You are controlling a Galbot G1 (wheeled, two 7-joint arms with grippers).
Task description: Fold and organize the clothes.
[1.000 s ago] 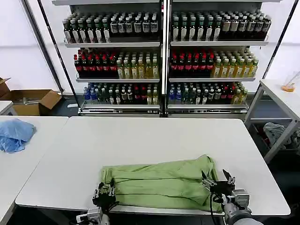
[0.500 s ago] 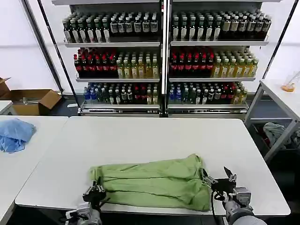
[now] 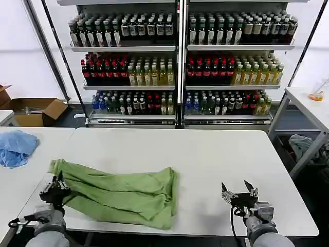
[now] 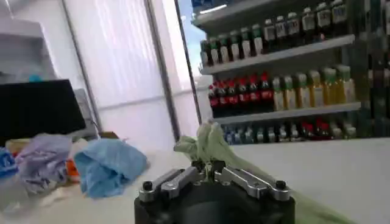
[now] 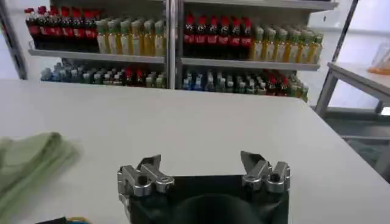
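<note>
We see the left claw [image 3: 54, 186] clamped on the green shirt [image 3: 121, 195], bunched at the table's [image 3: 205, 154] eight o'clock. Right claw [image 3: 239, 195] parted, empty, at five o'clock. Mid-repositioning, we judge; next, fold it over.

The left gripper [image 3: 53, 186] has dragged the green shirt [image 3: 121, 194] leftward across the bench [image 3: 205, 159], well away from the right gripper [image 3: 239, 194], whose jaws now stand apart with nothing between them.

White table [image 3: 205, 154] in front, tall shelving [image 3: 180, 62] stocked with rows of bottles behind, cardboard box [image 3: 36, 110] on the floor, pale translucent walls, second table [image 3: 311, 105] at right
</note>
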